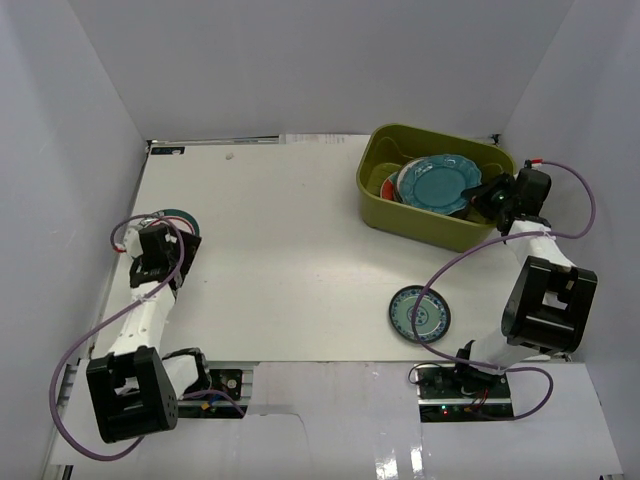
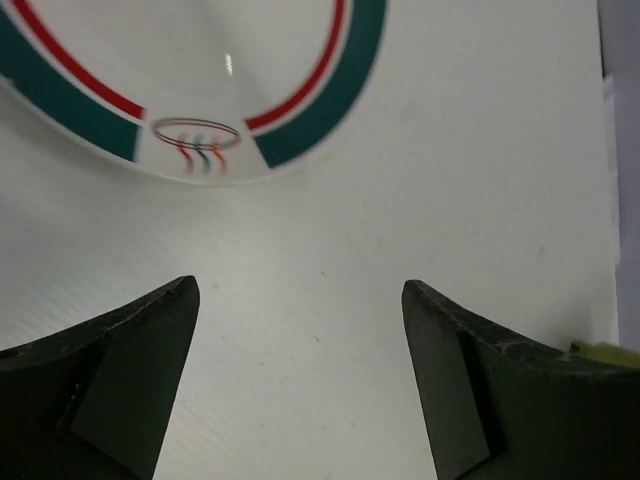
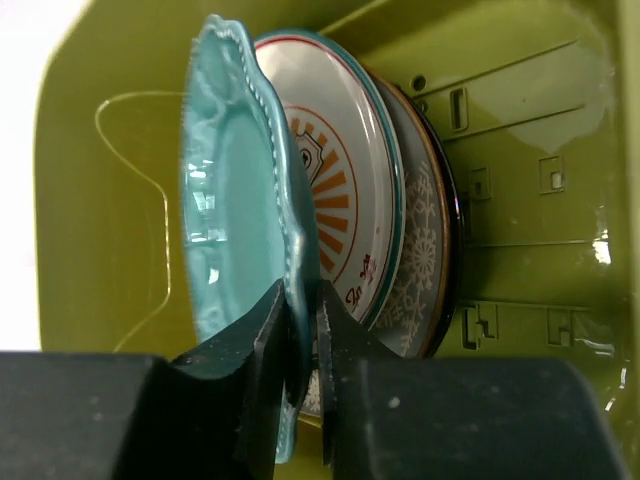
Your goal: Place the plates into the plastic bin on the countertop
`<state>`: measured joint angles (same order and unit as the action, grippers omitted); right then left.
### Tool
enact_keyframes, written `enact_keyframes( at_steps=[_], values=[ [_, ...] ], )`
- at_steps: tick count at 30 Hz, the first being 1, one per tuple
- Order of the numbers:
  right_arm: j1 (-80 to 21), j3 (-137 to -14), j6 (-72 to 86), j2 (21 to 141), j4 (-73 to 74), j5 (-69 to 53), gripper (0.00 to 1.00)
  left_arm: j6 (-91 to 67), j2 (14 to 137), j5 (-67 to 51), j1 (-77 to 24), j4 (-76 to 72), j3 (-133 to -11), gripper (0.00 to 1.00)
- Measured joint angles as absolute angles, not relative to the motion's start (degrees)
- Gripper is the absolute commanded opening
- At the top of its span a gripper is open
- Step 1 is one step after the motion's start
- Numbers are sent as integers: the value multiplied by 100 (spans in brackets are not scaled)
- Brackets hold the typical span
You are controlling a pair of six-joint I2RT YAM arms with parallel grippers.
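The olive-green plastic bin (image 1: 420, 228) stands at the back right of the white countertop (image 1: 290, 260). My right gripper (image 1: 478, 197) reaches into it, shut on the rim of the scalloped teal plate (image 1: 437, 185), which stands on edge. In the right wrist view the gripper (image 3: 305, 320) pinches that teal plate (image 3: 230, 200), and behind it lean an orange sunburst plate (image 3: 335, 180) and a grey patterned plate (image 3: 425, 250). At the left, my left gripper (image 1: 172, 232) is open just short of a green-rimmed white plate (image 2: 300, 130), its fingers (image 2: 150, 340) clear of the rim.
A small teal patterned plate (image 1: 419, 313) lies flat on the countertop near the right arm's base. A red plate's edge (image 1: 388, 188) shows inside the bin at its left. White walls close in the counter on three sides.
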<state>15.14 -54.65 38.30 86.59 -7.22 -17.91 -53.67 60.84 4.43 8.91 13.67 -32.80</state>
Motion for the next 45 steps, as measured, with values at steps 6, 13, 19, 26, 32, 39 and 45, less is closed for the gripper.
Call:
enact_keyframes(
  at_steps=[6,13,19,26,32,39,45],
  values=[
    [1500,-5618,3846,8858,-696,-1841,80,-5649,6069,733,1649,1498,-3035,98],
    [1385,-5817,3439,8711,-687,-1586,90,-5854,6455,790,2154,1317,-3037,98],
    [1201,-5457,3479,7728,-1168,-1358,90,-5992,7334,698,2464,915,-3061,91],
    [869,-5437,3581,6949,-1570,-1649,88,-6154,8093,493,2587,-38,-3273,71],
    [655,-5378,3870,6904,-1695,-2316,80,-6224,8641,320,2620,-596,-3365,32],
    [-1068,-5286,4198,6799,-2139,-2578,84,-6311,8619,-248,2646,-1085,-3350,0],
    [-3046,-5457,4088,7140,-2290,-2416,98,-6331,8097,-1234,2561,-1203,-2751,0]
  ],
)
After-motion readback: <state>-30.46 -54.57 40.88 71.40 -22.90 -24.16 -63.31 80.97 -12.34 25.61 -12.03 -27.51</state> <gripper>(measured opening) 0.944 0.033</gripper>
